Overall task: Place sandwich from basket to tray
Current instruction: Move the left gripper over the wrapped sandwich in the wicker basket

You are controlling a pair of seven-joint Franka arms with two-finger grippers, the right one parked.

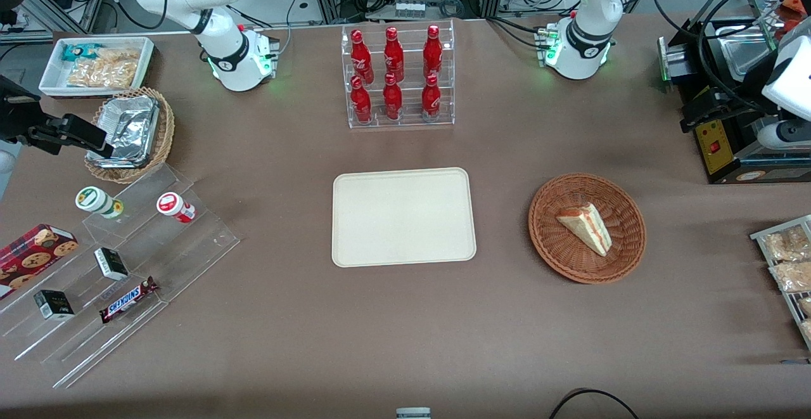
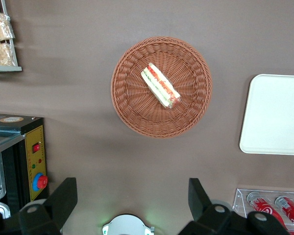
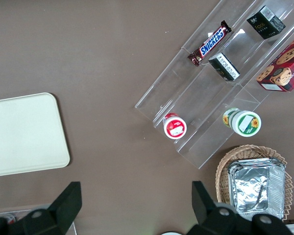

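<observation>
The sandwich (image 1: 586, 227) (image 2: 160, 85), a white wedge with red and green filling, lies in the round reddish-brown wicker basket (image 1: 551, 241) (image 2: 127, 98). The cream tray (image 1: 403, 216) (image 2: 277, 115) lies flat and bare beside the basket, toward the parked arm's end. My left gripper (image 1: 697, 116) (image 2: 131, 198) hangs high over the table near the working arm's end, well above the basket and farther from the front camera than it. It is open, its fingers (image 2: 63, 196) wide apart with nothing between them.
A clear rack of red bottles (image 1: 398, 77) stands farther from the front camera than the tray. A black machine with a yellow panel (image 1: 722, 146) (image 2: 34, 156) sits close to my gripper. Bagged snacks on a rack (image 1: 789, 260) lie at the working arm's end.
</observation>
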